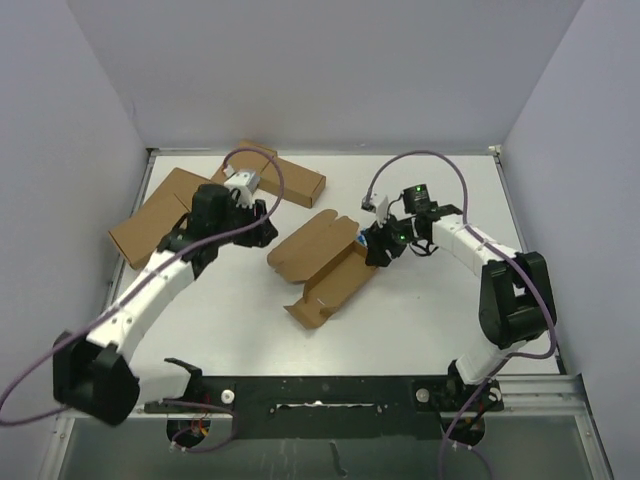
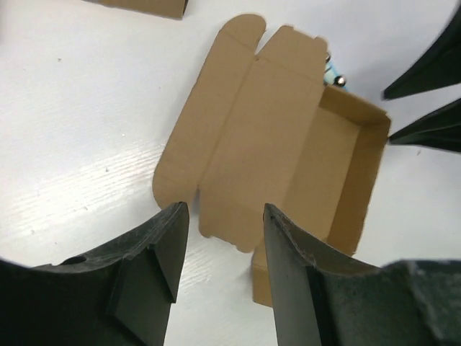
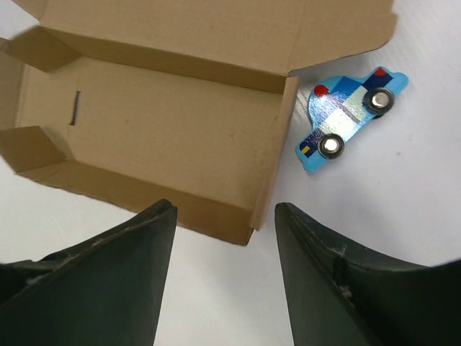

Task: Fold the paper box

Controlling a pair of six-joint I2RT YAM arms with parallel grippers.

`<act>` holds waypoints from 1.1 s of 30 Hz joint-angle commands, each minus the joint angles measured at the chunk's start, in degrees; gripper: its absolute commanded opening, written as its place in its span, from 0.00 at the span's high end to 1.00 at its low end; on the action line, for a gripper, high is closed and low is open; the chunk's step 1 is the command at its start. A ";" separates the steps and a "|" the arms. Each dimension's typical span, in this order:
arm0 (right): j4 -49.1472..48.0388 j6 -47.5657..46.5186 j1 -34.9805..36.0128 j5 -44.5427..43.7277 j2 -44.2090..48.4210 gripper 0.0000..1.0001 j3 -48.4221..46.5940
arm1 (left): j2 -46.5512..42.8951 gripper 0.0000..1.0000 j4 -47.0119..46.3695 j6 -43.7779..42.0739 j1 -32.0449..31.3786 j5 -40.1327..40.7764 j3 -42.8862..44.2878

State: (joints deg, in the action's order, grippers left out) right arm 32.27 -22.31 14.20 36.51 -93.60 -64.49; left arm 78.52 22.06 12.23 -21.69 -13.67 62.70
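Brown, half-built, lying on the table (image 1: pixel 440 320): the paper box (image 1: pixel 325 265), walls up, lid flat. Hovering left of it, left gripper (image 2: pixel 225 209), jaws parted, empty. Hovering right, right gripper (image 3: pixel 225 209), wide, empty. Probably calling for swinging lid over.

The paper box (image 1: pixel 325 265) lies open at the middle of the table (image 1: pixel 430 320), between the left gripper (image 2: pixel 225 213) and the right gripper (image 3: pixel 225 213). A toy police car (image 3: pixel 351 119) lies on the table just beside the box's end nearest the right gripper. Other cartons (image 1: pixel 290 175) lie behind the box and to its left, toward the far-left corner.
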 commanded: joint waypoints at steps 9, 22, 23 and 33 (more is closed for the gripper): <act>-5.82 3.82 4.71 -15.79 -5.25 0.53 -3.71 | -16.20 0.62 -13.28 22.89 -11.25 12.96 -21.76; -7.98 5.25 7.59 -19.25 -6.46 0.98 -1.20 | -8.20 0.89 -12.24 26.99 -16.86 18.89 -21.99; -8.15 5.25 7.80 -19.40 -6.36 1.00 -1.05 | -8.05 0.95 -11.74 26.78 -17.05 19.25 -22.07; -8.48 6.00 8.47 -19.72 -5.86 1.00 -0.64 | -5.29 1.00 -10.58 26.30 -21.78 20.27 -22.91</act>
State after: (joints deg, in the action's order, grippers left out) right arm 24.82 -17.23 21.98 17.93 -100.03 -65.60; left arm 70.96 13.06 38.30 -41.80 5.76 39.13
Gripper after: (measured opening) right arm 0.093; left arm 0.007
